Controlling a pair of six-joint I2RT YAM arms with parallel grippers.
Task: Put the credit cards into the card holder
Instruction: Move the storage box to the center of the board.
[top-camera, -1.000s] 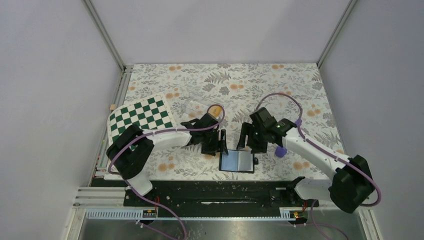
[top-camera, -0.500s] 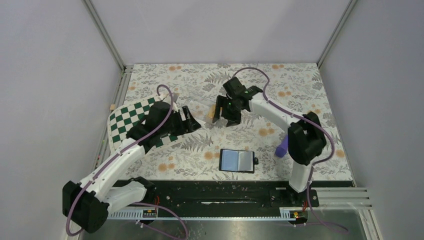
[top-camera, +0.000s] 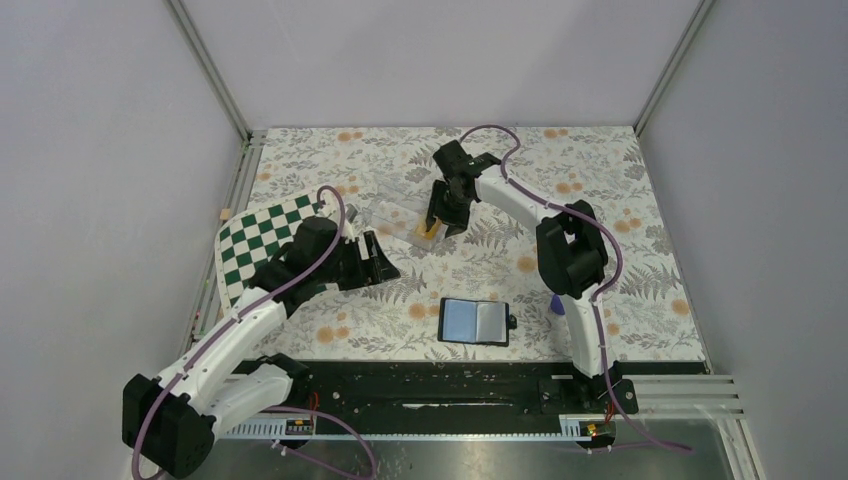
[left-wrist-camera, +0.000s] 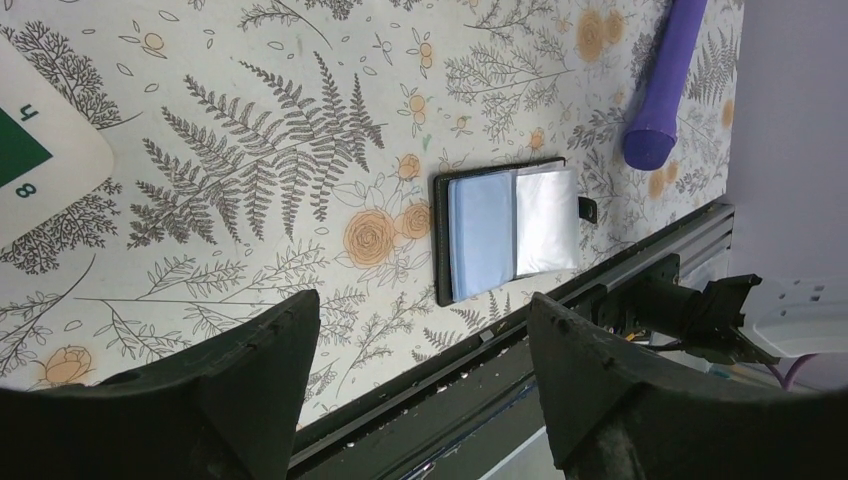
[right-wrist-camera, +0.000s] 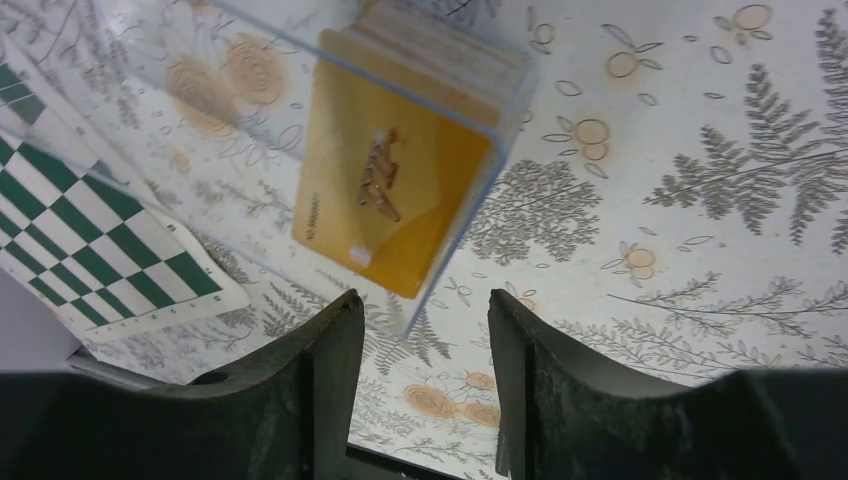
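The card holder (top-camera: 475, 321) lies open on the floral mat near the front edge, black with pale blue-grey pockets; the left wrist view shows the card holder (left-wrist-camera: 510, 230) beyond my fingers. A stack of orange-yellow credit cards (right-wrist-camera: 400, 190) stands inside a clear plastic box (right-wrist-camera: 505, 115), whose near corner sits just past my right gripper (right-wrist-camera: 425, 310). That gripper is open with nothing between its fingers. From above, the right gripper (top-camera: 437, 220) hovers over the credit cards (top-camera: 427, 229) at the box's right end. My left gripper (top-camera: 385, 262) hangs open and empty, left of the card holder.
A green-and-white checkerboard (top-camera: 275, 235) lies at the left, its corner close under the left arm. A purple cylinder (left-wrist-camera: 665, 80) rests right of the card holder, partly hidden by the right arm from above. The black base rail (top-camera: 430, 385) runs along the front edge.
The right arm swung from beside the card holder back to the clear box, and its jaws narrowed somewhat. The left arm pulled away left toward the checkerboard.
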